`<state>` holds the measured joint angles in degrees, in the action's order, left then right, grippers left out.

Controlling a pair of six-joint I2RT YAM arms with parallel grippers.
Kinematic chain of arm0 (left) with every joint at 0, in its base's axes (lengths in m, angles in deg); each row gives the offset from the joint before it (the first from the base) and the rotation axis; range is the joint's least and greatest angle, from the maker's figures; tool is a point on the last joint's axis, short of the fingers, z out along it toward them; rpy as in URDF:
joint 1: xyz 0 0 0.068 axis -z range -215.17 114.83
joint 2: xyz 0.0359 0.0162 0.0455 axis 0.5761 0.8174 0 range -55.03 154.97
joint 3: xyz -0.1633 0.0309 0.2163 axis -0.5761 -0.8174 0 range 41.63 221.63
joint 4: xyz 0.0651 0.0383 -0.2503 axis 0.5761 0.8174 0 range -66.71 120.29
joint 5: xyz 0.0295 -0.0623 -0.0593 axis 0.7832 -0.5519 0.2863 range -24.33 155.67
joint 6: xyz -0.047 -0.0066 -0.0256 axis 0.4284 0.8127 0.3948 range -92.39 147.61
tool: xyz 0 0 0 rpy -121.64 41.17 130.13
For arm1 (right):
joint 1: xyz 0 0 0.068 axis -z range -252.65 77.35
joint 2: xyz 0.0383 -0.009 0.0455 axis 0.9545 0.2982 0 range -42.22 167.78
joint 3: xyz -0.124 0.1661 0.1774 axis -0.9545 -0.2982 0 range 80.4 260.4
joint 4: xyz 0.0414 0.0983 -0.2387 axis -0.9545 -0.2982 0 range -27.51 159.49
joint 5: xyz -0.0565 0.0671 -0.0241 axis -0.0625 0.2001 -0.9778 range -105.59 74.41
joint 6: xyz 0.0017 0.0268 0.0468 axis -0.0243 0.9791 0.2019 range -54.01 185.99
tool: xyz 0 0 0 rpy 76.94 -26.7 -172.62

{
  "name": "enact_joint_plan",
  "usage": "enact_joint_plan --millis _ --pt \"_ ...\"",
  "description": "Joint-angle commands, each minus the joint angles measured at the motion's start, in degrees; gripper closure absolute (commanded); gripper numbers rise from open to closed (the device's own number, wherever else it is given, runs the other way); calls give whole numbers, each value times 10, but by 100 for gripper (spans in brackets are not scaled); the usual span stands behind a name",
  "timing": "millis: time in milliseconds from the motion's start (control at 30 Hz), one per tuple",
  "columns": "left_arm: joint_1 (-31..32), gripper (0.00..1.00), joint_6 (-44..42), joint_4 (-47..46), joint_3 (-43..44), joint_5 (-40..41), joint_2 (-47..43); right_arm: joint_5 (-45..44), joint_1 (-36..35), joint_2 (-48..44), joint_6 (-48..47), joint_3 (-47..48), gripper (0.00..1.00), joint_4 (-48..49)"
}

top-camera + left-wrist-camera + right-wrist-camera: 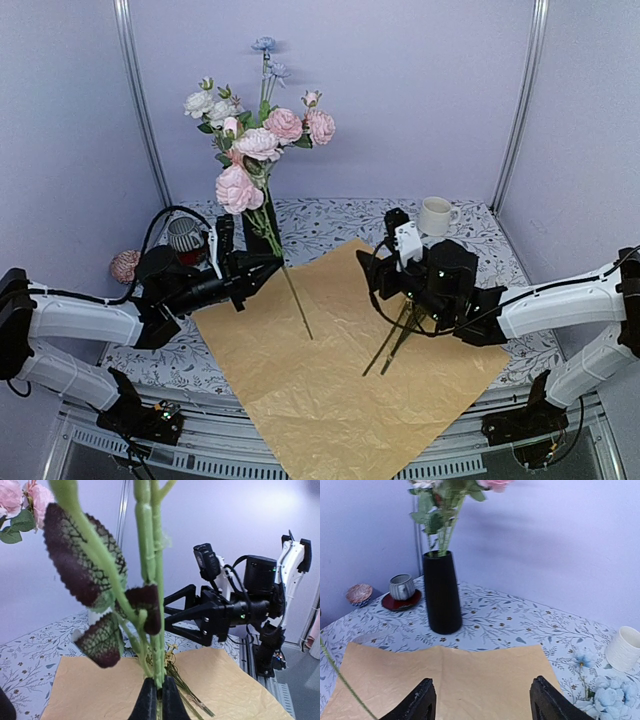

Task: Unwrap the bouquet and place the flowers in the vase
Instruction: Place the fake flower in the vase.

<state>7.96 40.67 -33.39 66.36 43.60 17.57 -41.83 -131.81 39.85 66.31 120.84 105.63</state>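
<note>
Since the vase has a narrow mouth, my left pincer (158, 700) is clamped low on the green stems of the flowers (262, 140), so the heads stand high and I can steer the bunch from below. One long stem trails from the grip down over the paper.

Just behind the bunch the vase (441, 592) stands upright on the tabletop (330, 220). In my right wrist view stems run down into its mouth, so some flowers are already seated inside.

In front of the vase the wrapping paper (340, 400) lies spread flat, tan side up, so the unwrapping looks done. A few thin stems (393, 345) lie on its right half, waiting, I judge, for a later trip.

Above them my right pincer (482, 705) hangs with its jaws wide apart and nothing between them, well placed to drop onto those stems. At the far right the white mug (436, 215) sits out of the way.
</note>
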Motion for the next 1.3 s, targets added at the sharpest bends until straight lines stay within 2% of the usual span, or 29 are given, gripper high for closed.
enact_joint_plan --millis 0,100,200,433,667,867,1267 --pt "4 100 -24 12 -9 36 -13 48 94 -27 9 -45 28 35" --pt "3 100 -21 14 -10 52 -18 75 140 -26 75 -112 21 123" --pt "-1 100 -27 29 -8 84 -33 56 141 -11 70 -169 18 236" --pt "-28 100 -61 124 42 196 -81 70 141 -10 78 -170 18 213" --pt "-53 100 -38 243 155 284 -88 102 142 8 95 -153 18 193" --pt "-81 100 -52 257 226 325 -73 108 141 9 91 -152 18 194" --pt "-134 100 -75 283 353 322 1 113 142 20 80 -143 18 193"
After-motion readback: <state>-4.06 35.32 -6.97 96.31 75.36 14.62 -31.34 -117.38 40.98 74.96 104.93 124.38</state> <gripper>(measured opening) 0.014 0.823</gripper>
